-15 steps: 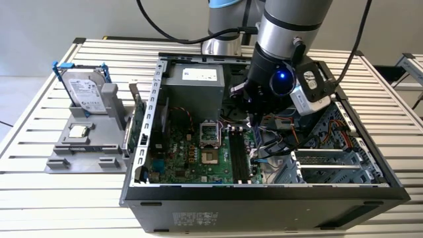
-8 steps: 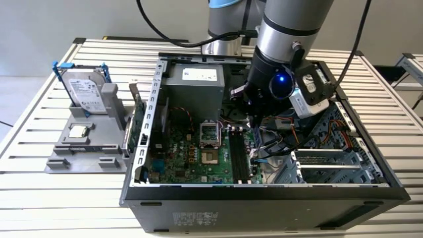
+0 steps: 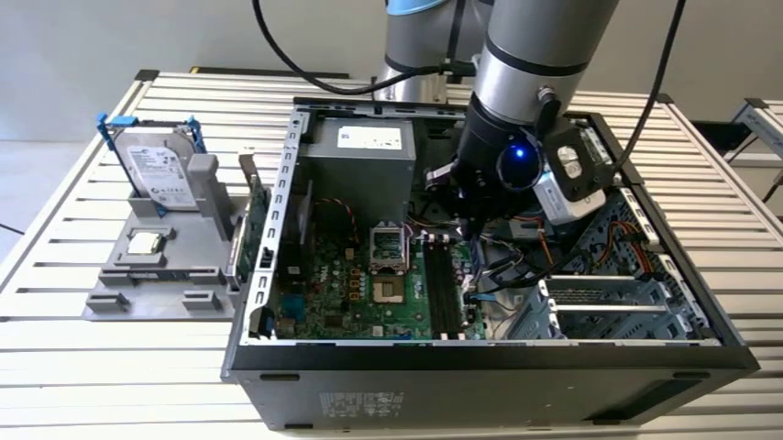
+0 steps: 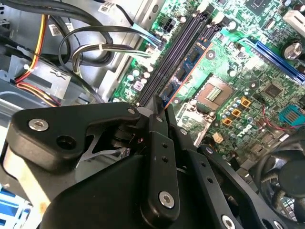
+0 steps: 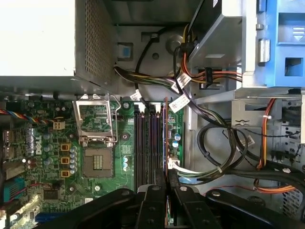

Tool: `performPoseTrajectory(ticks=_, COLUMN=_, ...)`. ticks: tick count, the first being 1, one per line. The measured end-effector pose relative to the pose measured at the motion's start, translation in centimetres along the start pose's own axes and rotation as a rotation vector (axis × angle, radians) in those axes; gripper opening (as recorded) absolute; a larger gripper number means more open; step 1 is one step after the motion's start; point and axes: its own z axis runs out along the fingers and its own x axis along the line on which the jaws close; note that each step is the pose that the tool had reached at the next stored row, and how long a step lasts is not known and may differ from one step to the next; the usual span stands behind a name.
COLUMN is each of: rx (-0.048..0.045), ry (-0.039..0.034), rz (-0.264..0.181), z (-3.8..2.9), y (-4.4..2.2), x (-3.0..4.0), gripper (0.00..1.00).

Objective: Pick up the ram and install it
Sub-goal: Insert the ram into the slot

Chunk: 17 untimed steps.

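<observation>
Ram (image 4: 183,71) between tips of claw (image 4: 160,108)

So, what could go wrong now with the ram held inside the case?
1. The ram in the gripper sits beside the dark slots, not clearly over one. If pressed down off line, it could jam on a slot wall.
2. The cables lie close by and might catch the gripper.

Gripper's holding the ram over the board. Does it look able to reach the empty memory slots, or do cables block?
Probably yes. The gripper holds the ram right alongside the dark memory slots, and nothing lies across them. The cables loop on the ram's other side, off the slots.
</observation>
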Motion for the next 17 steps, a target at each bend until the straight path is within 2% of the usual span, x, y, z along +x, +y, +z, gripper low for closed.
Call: performPoseTrajectory(ticks=17, rx=0.0002, ry=0.0010, rz=0.000, z=1.41, y=-0.25, x=-0.09, gripper=0.00)
